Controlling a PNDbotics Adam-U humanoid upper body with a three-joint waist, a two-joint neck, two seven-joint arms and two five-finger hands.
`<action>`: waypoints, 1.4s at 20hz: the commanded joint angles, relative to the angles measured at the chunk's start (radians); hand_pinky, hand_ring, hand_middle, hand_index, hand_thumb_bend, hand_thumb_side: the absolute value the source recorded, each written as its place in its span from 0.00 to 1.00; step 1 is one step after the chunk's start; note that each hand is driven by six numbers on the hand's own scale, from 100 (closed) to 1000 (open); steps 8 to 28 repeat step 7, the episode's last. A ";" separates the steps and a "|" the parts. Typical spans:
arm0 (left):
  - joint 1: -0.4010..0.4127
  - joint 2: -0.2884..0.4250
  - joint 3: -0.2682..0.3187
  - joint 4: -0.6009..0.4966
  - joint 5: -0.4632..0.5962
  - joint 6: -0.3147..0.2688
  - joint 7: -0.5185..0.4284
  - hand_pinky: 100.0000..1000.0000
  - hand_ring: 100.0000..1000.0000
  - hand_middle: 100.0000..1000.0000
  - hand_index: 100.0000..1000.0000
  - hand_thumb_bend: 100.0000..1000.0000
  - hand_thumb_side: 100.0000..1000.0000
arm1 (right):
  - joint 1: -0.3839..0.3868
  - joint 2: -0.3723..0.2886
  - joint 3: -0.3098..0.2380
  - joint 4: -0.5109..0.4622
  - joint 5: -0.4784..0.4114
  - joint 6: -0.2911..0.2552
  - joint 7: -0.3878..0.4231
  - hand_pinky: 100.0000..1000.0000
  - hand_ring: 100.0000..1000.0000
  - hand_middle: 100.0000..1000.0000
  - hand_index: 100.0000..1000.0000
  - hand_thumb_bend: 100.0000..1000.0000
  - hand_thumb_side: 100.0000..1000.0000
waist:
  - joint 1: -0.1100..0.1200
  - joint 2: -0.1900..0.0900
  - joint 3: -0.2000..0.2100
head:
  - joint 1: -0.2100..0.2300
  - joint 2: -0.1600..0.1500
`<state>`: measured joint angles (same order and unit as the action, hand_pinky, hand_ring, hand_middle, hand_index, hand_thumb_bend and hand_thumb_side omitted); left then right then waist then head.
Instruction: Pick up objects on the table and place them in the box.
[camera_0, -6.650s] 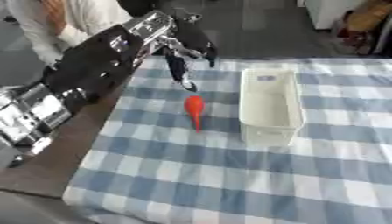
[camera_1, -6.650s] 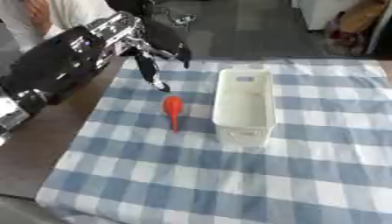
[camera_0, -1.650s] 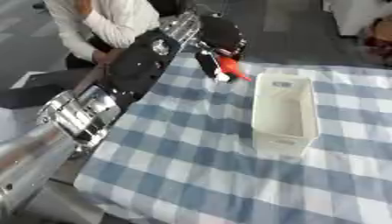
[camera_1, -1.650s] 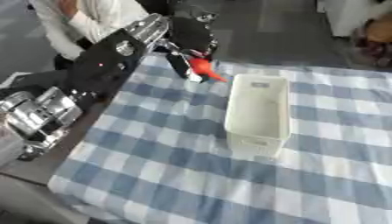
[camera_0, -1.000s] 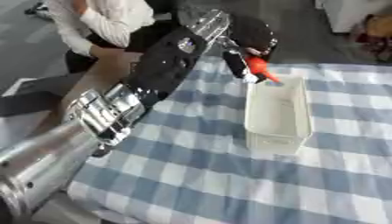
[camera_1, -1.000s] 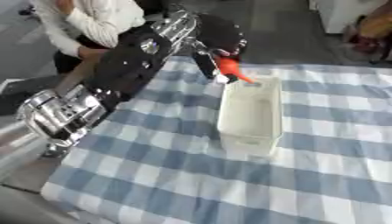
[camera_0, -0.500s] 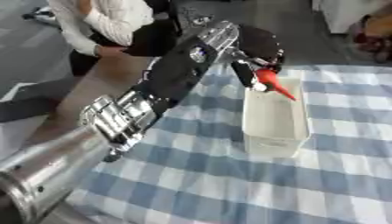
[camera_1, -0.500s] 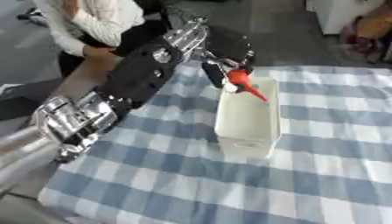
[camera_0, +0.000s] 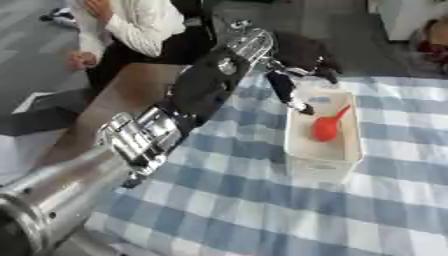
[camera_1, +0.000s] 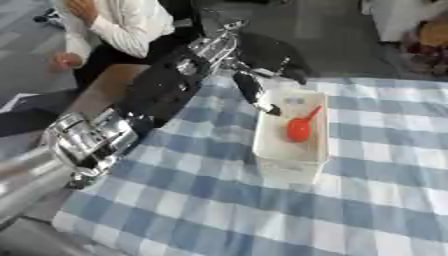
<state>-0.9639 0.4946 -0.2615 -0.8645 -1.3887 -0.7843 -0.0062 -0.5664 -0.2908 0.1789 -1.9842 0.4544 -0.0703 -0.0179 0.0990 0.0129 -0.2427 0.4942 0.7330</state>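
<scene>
A small red object with a round bulb and a thin tapered end (camera_0: 327, 126) lies inside the white rectangular box (camera_0: 297, 152), leaning toward the box's right wall. My left hand (camera_0: 289, 89) is stretched out over the box's far left corner, its fingers straight and holding nothing. The long black and silver left arm (camera_0: 166, 127) runs from the lower left up to that hand. No right hand shows in either view.
The box stands on a blue and white checked cloth (camera_0: 262, 210) that covers the table. A brown table edge (camera_0: 118, 100) shows at the left, and a seated person is beyond the far left corner.
The red object has left my left hand and now lies in the box. The hand's fingers have straightened and it stays over the box's far end.
</scene>
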 joint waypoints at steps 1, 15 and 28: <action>0.014 0.075 0.030 -0.046 0.105 0.059 0.002 0.89 0.90 0.93 0.93 0.25 0.98 | 0.003 -0.031 -0.012 -0.016 0.011 0.006 -0.007 0.43 0.42 0.55 0.68 0.00 0.84 | -0.003 -0.018 0.012 | 0.007 0.012; 0.154 0.116 0.079 -0.154 0.508 0.223 0.000 0.78 0.77 0.89 0.91 0.09 1.00 | 0.030 -0.063 -0.024 -0.016 0.024 0.019 -0.017 0.43 0.42 0.55 0.68 0.00 0.85 | -0.004 -0.028 0.045 | -0.030 0.033; 0.154 0.116 0.079 -0.154 0.508 0.223 0.000 0.78 0.77 0.89 0.91 0.09 1.00 | 0.030 -0.063 -0.024 -0.016 0.024 0.019 -0.017 0.43 0.42 0.55 0.68 0.00 0.85 | -0.004 -0.028 0.045 | -0.030 0.033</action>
